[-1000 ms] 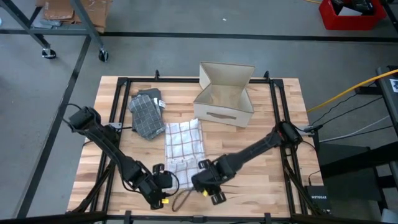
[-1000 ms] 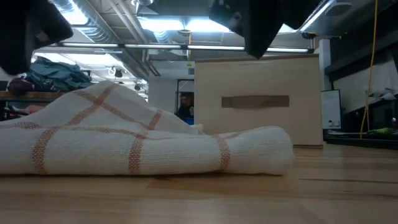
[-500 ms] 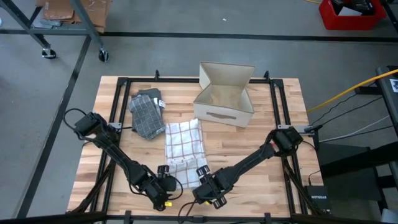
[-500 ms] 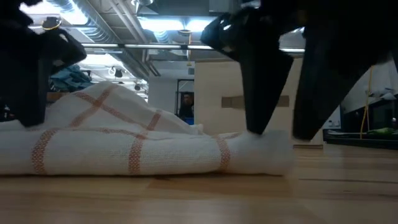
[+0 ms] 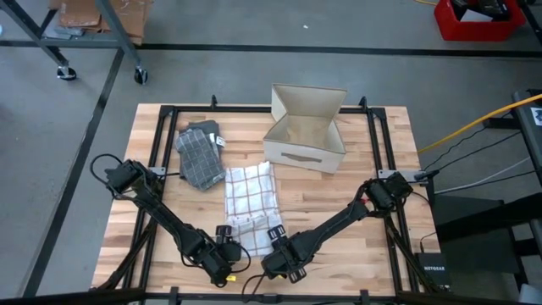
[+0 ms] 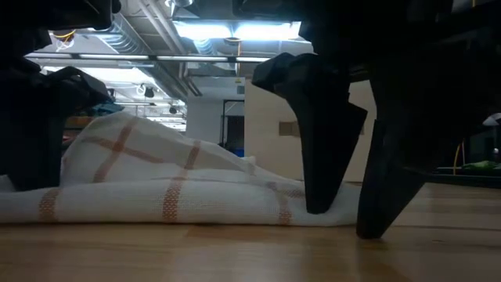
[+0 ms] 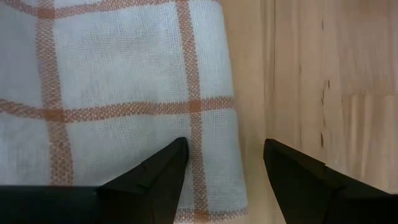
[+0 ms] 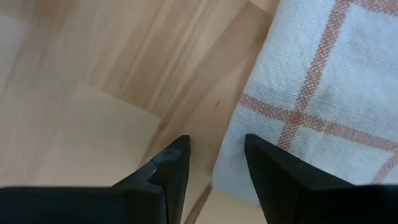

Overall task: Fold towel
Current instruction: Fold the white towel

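we had left pincer (image 7: 224, 163) and right pincer (image 8: 214, 155) open, straddling white orange-checked cloth towel (image 5: 250, 200) near corners | risk: pinching one layer only, fold skews

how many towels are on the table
2: a white, orange-checked towel at the table's near-centre, both open grippers at its near edge, and a grey checked towel to its far left, beside the cardboard box.

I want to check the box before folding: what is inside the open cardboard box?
The high view shows only bare cardboard floor inside the cardboard box. Its near wall hides a strip of the floor, so that part cannot be checked.
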`<state>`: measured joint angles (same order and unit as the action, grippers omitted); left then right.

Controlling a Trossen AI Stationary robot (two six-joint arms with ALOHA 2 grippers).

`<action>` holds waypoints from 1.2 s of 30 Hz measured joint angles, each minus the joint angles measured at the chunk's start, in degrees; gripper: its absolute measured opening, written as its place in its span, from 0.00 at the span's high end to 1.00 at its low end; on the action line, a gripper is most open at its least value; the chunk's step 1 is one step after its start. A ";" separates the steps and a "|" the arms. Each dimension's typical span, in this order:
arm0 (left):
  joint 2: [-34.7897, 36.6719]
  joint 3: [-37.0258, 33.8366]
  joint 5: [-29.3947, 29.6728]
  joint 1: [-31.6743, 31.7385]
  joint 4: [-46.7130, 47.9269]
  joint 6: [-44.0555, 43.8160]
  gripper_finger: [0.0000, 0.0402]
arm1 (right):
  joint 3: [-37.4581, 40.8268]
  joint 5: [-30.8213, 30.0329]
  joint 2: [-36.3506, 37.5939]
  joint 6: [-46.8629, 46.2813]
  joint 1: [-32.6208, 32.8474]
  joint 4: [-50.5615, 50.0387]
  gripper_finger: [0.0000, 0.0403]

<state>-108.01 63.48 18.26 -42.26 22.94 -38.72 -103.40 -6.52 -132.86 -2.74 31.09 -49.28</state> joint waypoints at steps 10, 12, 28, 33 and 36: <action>-0.22 -0.09 4.50 0.46 0.44 -0.26 0.59 | 0.22 -3.29 -0.30 -0.29 -0.08 1.72 0.60; -0.22 -0.13 4.61 0.67 0.48 -0.33 0.62 | 0.22 -3.65 -0.55 -0.33 -0.22 1.87 0.60; -0.22 -0.17 5.41 -0.14 0.78 -3.30 0.75 | 0.00 -1.93 -2.23 -10.25 -1.86 -0.35 0.70; -0.24 -0.20 5.52 -1.38 0.77 -3.30 0.79 | 0.07 -2.10 -2.26 -10.76 -1.86 0.58 0.89; -0.24 -0.20 5.49 -2.18 0.59 -3.79 0.83 | 0.09 -1.30 -2.27 -12.32 -1.88 0.68 0.98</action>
<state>-108.25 63.29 23.75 -44.44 23.53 -42.51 -103.31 -7.83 -135.13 -15.06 29.21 -48.60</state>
